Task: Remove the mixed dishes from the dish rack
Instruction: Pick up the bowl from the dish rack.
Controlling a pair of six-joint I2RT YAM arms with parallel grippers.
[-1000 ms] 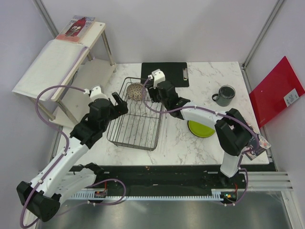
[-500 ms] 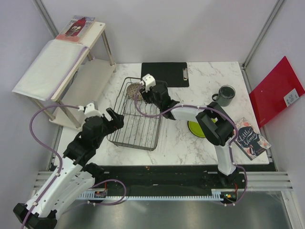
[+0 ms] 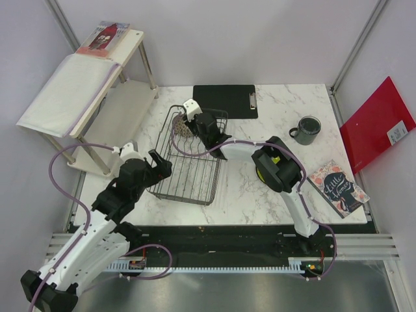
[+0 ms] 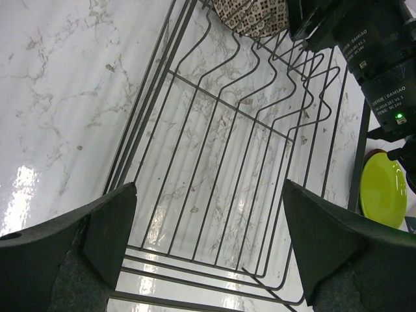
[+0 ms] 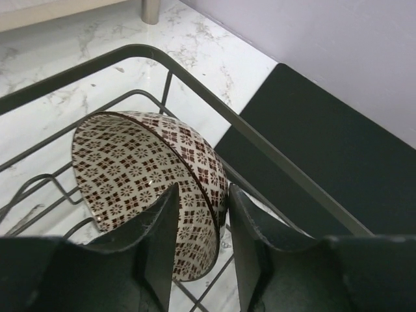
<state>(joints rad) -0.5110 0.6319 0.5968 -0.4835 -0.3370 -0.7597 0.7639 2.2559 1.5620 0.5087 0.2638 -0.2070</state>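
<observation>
**Q:** Where is the right gripper (image 5: 203,195)?

**A:** At the far-left corner of the rectangular dark metal wire dish rack (image 3: 188,174), which sits on the white marble desk (image 3: 247,195). Its two black fingers (image 5: 156,240) straddle the rim of a cream bowl with a dark red pattern (image 5: 130,169), one finger inside and one outside. The bowl stands on edge, tilted, among the wire dividers. I cannot tell whether the fingers press the bowl's wall or only flank it.

**Q:** And the left gripper (image 4: 208,195)?

**A:** Its jaws are spread wide above the near end of the rack, and the wire grid shows between the fingers.

**Q:** The other dishes?

**A:** A round lime-green plate (image 4: 383,192) lies flat on the desk just right of the rack, largely hidden under the right arm in the top view. A dark grey-green handled mug (image 3: 305,130) stands upright at the far right, well apart from the rack.

**Q:** Anything else on the desk?

**A:** A black clipboard (image 3: 225,101) lies at the far edge, just beyond the rack. A paperback book (image 3: 336,187) lies near the right edge.
</observation>
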